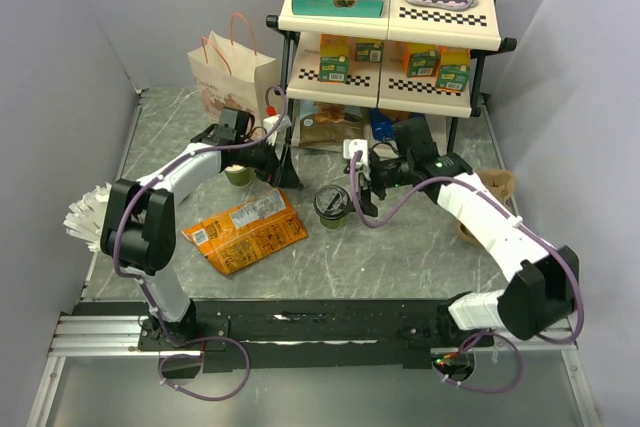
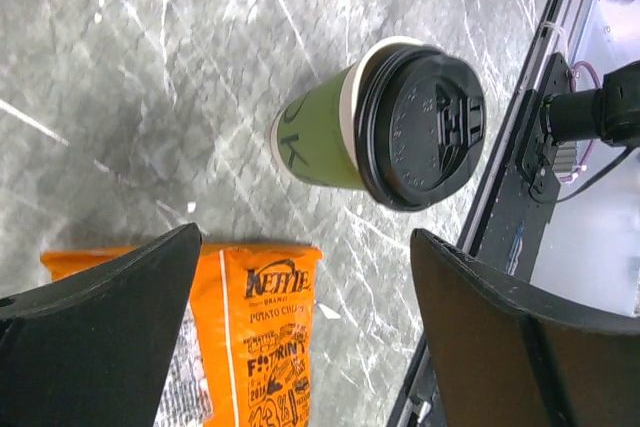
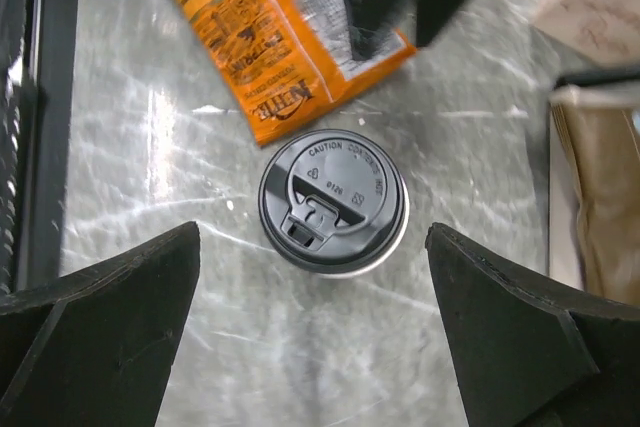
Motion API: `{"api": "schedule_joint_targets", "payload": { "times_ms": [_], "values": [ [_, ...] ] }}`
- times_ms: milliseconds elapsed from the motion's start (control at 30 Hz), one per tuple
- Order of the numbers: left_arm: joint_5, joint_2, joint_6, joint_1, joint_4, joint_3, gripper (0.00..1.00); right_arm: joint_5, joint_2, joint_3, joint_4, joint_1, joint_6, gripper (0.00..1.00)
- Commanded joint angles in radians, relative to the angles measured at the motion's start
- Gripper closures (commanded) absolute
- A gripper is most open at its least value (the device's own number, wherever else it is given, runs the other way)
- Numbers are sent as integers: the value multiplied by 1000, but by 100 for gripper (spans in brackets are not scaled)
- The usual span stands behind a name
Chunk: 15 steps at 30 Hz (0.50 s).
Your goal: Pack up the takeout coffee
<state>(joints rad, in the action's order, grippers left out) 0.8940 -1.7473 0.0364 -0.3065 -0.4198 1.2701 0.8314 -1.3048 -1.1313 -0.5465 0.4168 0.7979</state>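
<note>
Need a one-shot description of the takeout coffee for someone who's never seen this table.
Start at the three-tier shelf rack at the back of the table. In front of it, just right of the orange chip bag, stands the takeout coffee. It is a small dark green paper cup with a black plastic lid; the other green cup, further left, has no lid.

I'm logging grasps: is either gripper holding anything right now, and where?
Nothing is held. Both the left gripper and right gripper are open; the takeout coffee stands free.
</note>
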Motion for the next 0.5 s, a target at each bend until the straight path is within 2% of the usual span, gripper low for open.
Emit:
{"api": "schedule_joint_targets", "payload": {
  "times_ms": [0, 167, 467],
  "values": [
    [10, 28, -30, -9, 76, 52, 8, 58, -77, -96, -136, 25, 305, 0],
    [3, 26, -70, -2, 84, 60, 9, 60, -183, -200, -254, 45, 431, 0],
    [14, 28, -105, 64, 104, 31, 9, 57, -333, -335, -404, 79, 527, 0]
  ]
}}
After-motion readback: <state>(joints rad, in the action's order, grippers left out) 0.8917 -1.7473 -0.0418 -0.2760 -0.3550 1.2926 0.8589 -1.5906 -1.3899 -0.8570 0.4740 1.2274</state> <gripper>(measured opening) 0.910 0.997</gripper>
